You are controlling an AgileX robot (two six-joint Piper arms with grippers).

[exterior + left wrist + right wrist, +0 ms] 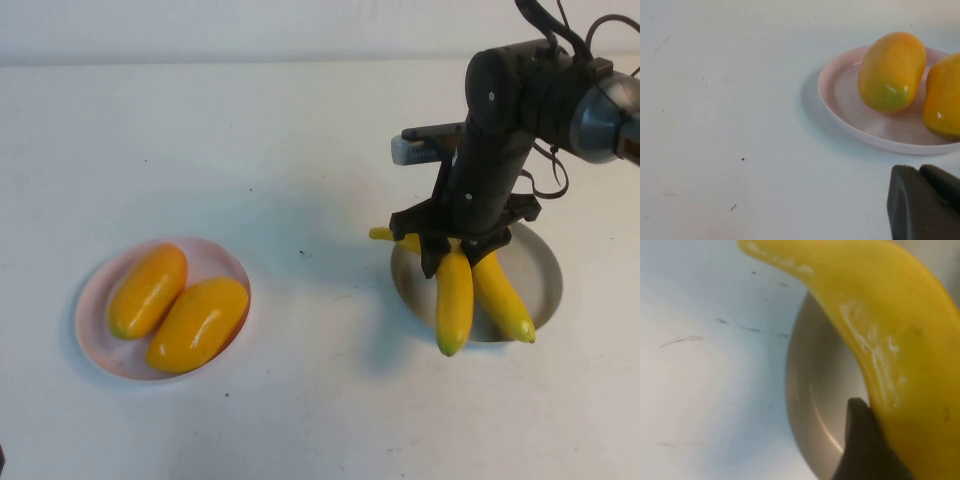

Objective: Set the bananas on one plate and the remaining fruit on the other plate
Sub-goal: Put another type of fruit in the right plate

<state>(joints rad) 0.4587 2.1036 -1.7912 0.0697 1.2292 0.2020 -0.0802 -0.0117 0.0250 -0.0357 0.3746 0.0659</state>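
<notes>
The grey plate (545, 275) sits at the right. My right gripper (456, 250) is above its left part, shut on a banana (454, 300) whose green tip reaches past the plate's near rim. The second banana (503, 295) lies on the plate beside it. The right wrist view shows the held banana (890, 330) against one dark finger (860, 450), over the grey plate (810, 405). The pink plate (225, 262) at the left holds both mango-like fruits (148, 290) (198, 323). My left gripper (920, 172) is shut and empty, low beside the pink plate (840, 95); it is out of the high view.
The white table (300, 150) is bare between and behind the plates. The right arm's dark body and cables (520, 90) rise over the grey plate's far side.
</notes>
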